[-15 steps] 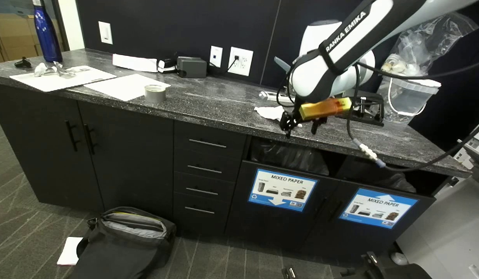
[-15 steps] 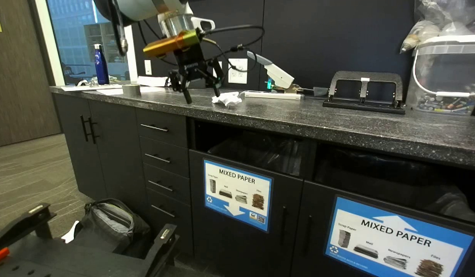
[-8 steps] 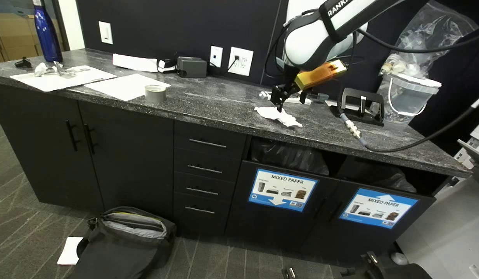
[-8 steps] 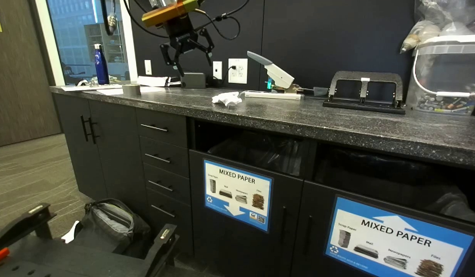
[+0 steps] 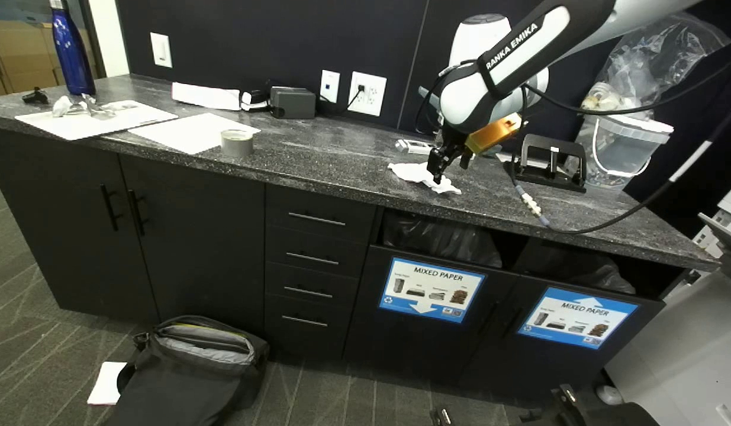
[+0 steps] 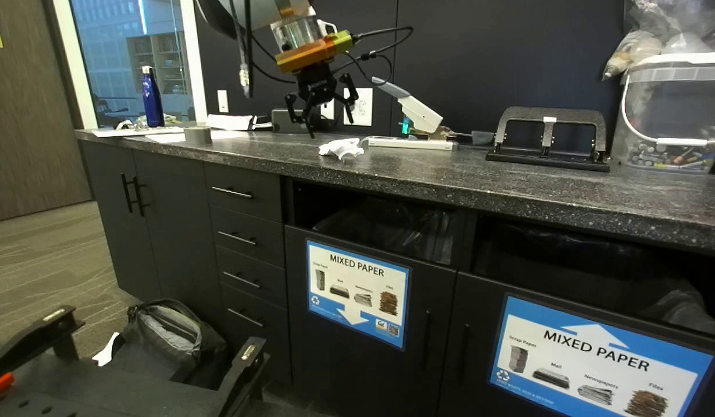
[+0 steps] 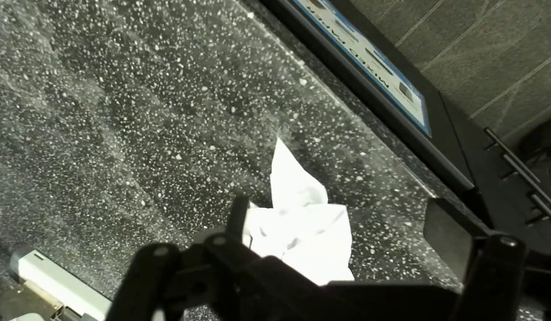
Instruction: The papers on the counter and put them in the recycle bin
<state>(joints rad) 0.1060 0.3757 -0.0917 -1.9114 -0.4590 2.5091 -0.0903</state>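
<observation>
Arm (image 5: 519, 50) aslant from above, gripper (image 6: 331, 128) downward, jaws wide apart.

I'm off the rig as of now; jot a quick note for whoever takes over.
Gripper: open, empty, above the wad.
Wad: lying on the counter.
Scraps: on a white sheet near the bottle.
Done: wad not yet picked up; can't tell what the bins hold.
Left: grasp the wad, then the scraps, into the MIXED PAPER bins.
</observation>
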